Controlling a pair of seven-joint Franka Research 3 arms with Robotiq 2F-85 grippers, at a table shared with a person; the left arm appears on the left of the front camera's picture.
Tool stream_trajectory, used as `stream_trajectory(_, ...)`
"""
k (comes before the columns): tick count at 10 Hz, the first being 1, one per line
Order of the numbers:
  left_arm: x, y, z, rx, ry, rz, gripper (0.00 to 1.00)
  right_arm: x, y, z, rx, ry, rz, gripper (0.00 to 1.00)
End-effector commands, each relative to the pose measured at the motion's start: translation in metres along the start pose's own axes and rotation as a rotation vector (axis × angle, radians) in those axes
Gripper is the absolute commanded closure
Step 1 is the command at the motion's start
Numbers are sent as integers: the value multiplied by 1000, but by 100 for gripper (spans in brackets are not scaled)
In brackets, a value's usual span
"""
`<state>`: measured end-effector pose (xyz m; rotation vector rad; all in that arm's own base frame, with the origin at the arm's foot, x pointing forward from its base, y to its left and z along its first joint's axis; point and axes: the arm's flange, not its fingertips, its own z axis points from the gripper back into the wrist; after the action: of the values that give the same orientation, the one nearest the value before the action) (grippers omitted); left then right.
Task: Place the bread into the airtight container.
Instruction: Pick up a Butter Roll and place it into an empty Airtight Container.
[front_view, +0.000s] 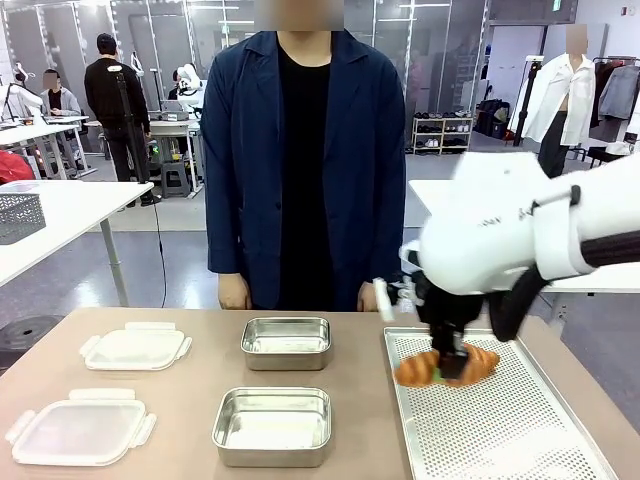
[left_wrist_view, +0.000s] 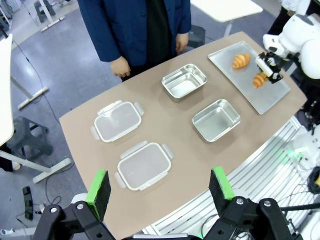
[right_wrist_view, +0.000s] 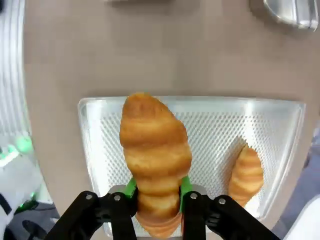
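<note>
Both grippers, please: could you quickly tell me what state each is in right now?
Left gripper: open, holding nothing.
Right gripper: closed on a croissant.

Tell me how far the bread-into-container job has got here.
Done: the right gripper is shut on one croissant over the perforated tray. In hand: the pickup; whether it has cleared the tray is hard to tell. Left: both steel containers are empty, a second croissant lies on the tray, and both lids lie beside them. The left gripper is open, high above.
</note>
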<state>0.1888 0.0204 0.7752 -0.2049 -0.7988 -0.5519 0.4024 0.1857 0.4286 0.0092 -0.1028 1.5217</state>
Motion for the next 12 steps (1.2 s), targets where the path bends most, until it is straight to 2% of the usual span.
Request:
stream_trajectory(1, 2, 0, 0, 0, -4, -2, 0, 57, -2, 7, -7, -30, -5, 69)
stream_trajectory(3, 2, 0, 0, 0, -4, -2, 0, 117, 5, 4, 8, -27, 9, 69)
stream_trajectory(5, 2, 0, 0, 0, -4, -2, 0, 169, 11, -10, -11, -70, 49, 69)
stream_trajectory(7, 2, 0, 0, 0, -4, -2, 0, 198, 10, -31, 14, -112, 46, 69)
stream_trajectory(10, 2, 0, 0, 0, -4, -2, 0, 233, 7, -60, 53, -68, 31, 69)
stream_trajectory(12, 2, 0, 0, 0, -4, -2, 0, 243, 8, -78, 67, -56, 25, 69)
